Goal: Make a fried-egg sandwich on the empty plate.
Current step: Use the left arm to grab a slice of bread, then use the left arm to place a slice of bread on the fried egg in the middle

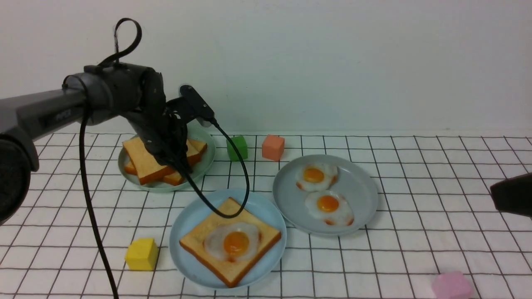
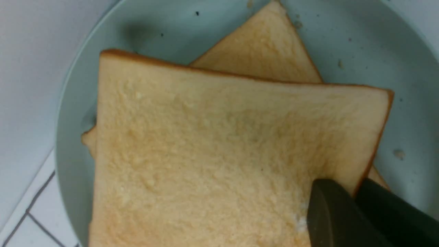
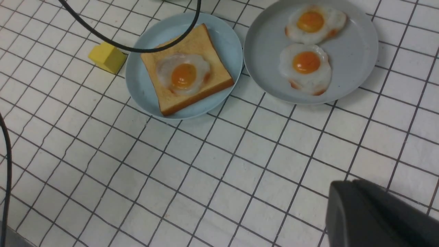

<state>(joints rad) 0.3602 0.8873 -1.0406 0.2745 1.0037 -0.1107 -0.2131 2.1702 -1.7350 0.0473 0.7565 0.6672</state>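
- One relation governs the coming move: from the left gripper [image 2: 355,206], the blue plate [image 1: 189,218] lies toward the table's [image 1: 415,249] near edge and a little toward its right edge.
- That gripper hangs over the green plate [image 1: 205,160] near the far left corner. It pinches the top slice [image 2: 219,154] partway along one edge, with one finger on the crumb face and the other beyond the crust.
- I cannot tell whether that slice has cleared the toast under it; it lies askew across them.
- On the blue plate sits the base slice [image 3: 171,103] with an egg [image 3: 183,73] centred on it. By my reading, only the lid is missing.
- The base slice lies diamond-wise, one corner toward the near edge, so the held slice probably needs turning to match.
- The left arm is far nearer. The right gripper [image 1: 513,195] sits by the right edge, well apart, and its jaws are nearly closed.
- The toast is thick and square, with a porous golden face and a darker crust, and it probably yields under a pinch.
- The egg is glossy white with a domed orange yolk, so a lid may rock on it.
- The plates are smooth with shallow rims.
- The grey plate [image 1: 365,195], just beside the blue one, holds two spare eggs.
- The arm's cable [image 1: 232,214] droops over the blue plate and might brush the egg.
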